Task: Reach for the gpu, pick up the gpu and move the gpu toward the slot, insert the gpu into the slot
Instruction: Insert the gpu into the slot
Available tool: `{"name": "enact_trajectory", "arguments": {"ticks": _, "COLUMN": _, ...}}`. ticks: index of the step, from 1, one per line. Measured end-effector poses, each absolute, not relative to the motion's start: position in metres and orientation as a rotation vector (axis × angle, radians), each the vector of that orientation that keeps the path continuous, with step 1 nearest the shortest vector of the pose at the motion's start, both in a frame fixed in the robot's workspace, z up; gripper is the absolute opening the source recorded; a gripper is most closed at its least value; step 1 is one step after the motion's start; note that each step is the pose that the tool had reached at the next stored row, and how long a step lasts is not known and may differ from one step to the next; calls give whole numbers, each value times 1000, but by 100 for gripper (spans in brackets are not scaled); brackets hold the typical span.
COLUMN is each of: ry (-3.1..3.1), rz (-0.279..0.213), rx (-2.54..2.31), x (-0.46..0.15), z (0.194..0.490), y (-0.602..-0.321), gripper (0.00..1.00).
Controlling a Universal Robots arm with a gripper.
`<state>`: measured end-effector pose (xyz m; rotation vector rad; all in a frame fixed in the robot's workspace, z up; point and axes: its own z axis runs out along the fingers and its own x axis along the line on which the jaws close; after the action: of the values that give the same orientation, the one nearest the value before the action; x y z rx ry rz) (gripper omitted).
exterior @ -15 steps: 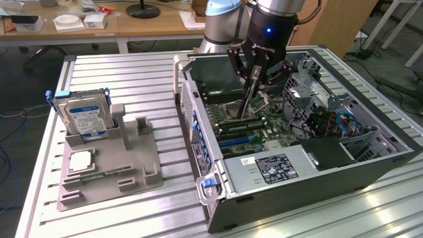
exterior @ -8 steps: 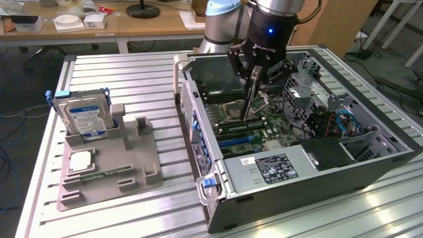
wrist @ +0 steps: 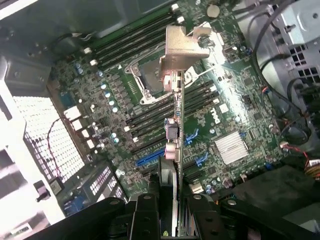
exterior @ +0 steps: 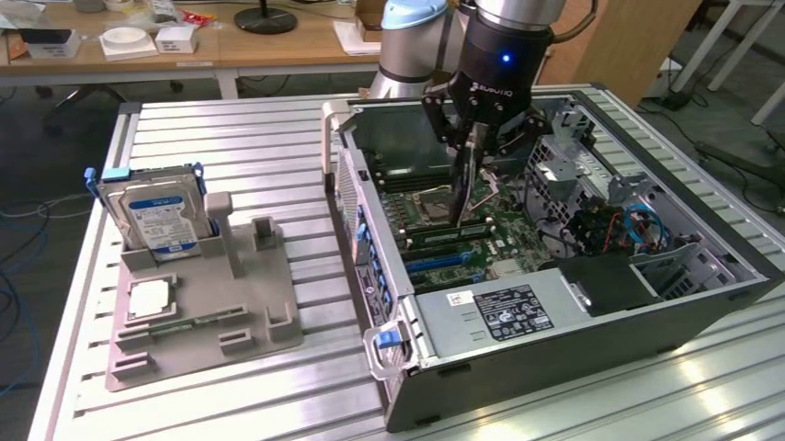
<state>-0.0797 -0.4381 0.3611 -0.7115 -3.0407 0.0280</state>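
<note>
Gripper (exterior: pixel 472 147) fingers clamped on gpu (exterior: pixel 464 197), card upright, edge-down over mid motherboard (wrist: pixel 235 115) inside PC case (exterior: pixel 589 322); rec. keep card plumb, square to board, lower slowly w/o side load.

Below the pincer (wrist: pixel 172 202) I see the gpu (wrist: pixel 177 117) only edge-on; its fan face and the slot beneath are hidden.

Gripper (wrist: pixel 172 194) holding the gpu (wrist: pixel 173 131) edge-on over the motherboard (wrist: pixel 235 115).
Its fingers (wrist: pixel 146 210) press both faces of the card; the silvery bracket (wrist: pixel 182 47) is at the far end, and a blue slot (wrist: pixel 150 159) lies near.
</note>
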Motion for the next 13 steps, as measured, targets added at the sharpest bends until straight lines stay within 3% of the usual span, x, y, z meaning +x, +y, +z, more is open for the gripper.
{"name": "enact_trajectory", "arguments": {"ticks": 13, "ry": -3085, "rz": 30, "rx": -490, "x": -80, "z": 361, "y": -438, "gripper": 26}}
